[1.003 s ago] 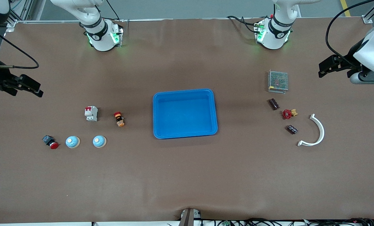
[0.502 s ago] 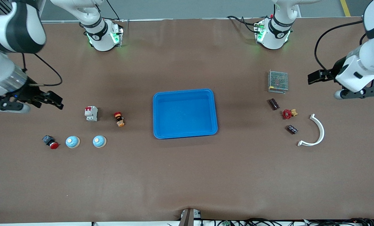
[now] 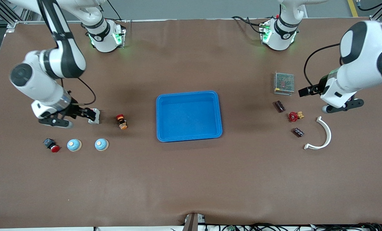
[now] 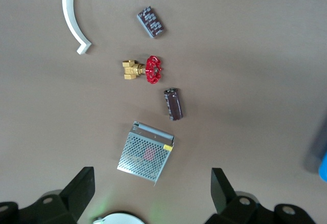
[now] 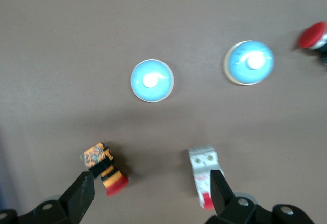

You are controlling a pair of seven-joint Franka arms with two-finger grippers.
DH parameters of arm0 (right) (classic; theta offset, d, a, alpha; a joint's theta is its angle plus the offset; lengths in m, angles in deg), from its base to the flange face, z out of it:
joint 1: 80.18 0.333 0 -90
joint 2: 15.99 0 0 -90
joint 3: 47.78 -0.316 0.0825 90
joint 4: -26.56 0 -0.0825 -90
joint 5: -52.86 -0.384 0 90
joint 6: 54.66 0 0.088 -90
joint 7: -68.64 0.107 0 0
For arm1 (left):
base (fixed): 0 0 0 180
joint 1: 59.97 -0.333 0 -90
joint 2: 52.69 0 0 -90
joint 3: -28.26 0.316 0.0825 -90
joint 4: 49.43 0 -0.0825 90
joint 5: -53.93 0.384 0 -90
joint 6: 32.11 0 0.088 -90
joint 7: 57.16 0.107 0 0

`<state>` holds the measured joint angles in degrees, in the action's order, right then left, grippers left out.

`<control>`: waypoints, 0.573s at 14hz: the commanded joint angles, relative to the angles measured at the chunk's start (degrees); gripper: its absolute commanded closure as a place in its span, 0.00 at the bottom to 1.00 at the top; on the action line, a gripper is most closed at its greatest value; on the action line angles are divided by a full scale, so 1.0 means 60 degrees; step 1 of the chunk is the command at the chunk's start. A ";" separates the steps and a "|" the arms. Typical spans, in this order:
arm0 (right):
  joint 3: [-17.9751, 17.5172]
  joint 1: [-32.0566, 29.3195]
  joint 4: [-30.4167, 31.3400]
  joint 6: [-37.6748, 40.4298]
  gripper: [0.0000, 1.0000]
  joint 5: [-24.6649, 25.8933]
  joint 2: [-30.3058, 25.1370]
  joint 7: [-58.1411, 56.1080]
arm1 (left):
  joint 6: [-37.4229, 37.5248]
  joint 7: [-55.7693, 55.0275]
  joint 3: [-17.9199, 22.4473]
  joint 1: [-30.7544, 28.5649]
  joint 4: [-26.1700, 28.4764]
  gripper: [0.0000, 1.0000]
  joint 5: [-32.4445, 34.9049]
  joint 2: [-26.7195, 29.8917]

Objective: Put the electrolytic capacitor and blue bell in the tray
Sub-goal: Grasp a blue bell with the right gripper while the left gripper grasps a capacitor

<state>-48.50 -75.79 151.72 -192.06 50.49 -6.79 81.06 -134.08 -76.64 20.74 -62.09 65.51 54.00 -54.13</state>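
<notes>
The bright blue tray [image 3: 187, 93] lies empty at the table's middle. Two blue bells [image 3: 101, 144] [image 3: 74, 145] sit side by side toward the right arm's end; they also show in the right wrist view [image 5: 152, 81] [image 5: 249, 63]. Two dark cylindrical capacitors [image 3: 279, 106] [image 3: 298, 132] lie toward the left arm's end, also in the left wrist view [image 4: 173, 104] [image 4: 151, 21]. My right gripper [image 3: 87, 113] [image 5: 152, 191] is open and empty over the white circuit breaker [image 3: 95, 116]. My left gripper [image 3: 304, 92] [image 4: 152, 191] is open and empty, up beside the mesh box [image 3: 284, 83].
An orange-and-red switch [image 3: 121, 121] lies beside the breaker. A red push button [image 3: 52, 145] lies beside the bells. A red-handled brass valve [image 3: 293, 116] sits between the capacitors, and a white curved piece [image 3: 322, 134] lies beside them.
Both arms have swung in from the table's ends. The right gripper came over the circuit breaker; the left gripper came beside the mesh box. No object has moved.
</notes>
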 commanded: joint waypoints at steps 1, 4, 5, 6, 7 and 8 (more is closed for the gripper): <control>0.0047 0.0074 -0.0964 -0.0143 0.00 -0.0146 0.1246 0.0142 | -0.1194 -0.0705 -0.0050 0.0002 0.1026 0.07 -0.0056 -0.0109; 0.0047 0.0031 -0.1800 -0.0143 0.00 -0.0146 0.2214 0.0128 | -0.3024 -0.1015 -0.0050 0.0002 0.2051 0.17 -0.0056 -0.0548; 0.0047 -0.0013 -0.2035 -0.0129 0.00 -0.0132 0.2420 0.0128 | -0.3523 -0.1102 -0.0050 -0.0013 0.2272 0.18 -0.0056 -0.0710; 0.0047 -0.0028 -0.2240 -0.0129 0.00 -0.0132 0.2611 0.0128 | -0.3977 -0.1277 -0.0050 0.0002 0.2463 0.18 -0.0056 -0.0871; 0.0047 -0.0028 -0.2445 -0.0129 0.00 -0.0132 0.2845 0.0128 | -0.4301 -0.1510 -0.0050 0.0002 0.2566 0.18 -0.0056 -0.1032; 0.0047 -0.0057 -0.2621 -0.0158 0.00 -0.0132 0.3050 0.0128 | -0.4522 -0.1745 -0.0064 0.0016 0.2625 0.18 -0.0056 -0.1193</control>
<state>-47.99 -75.63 139.65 -193.66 50.49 8.48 81.52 -158.37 -84.61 20.66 -62.03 80.03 54.00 -60.60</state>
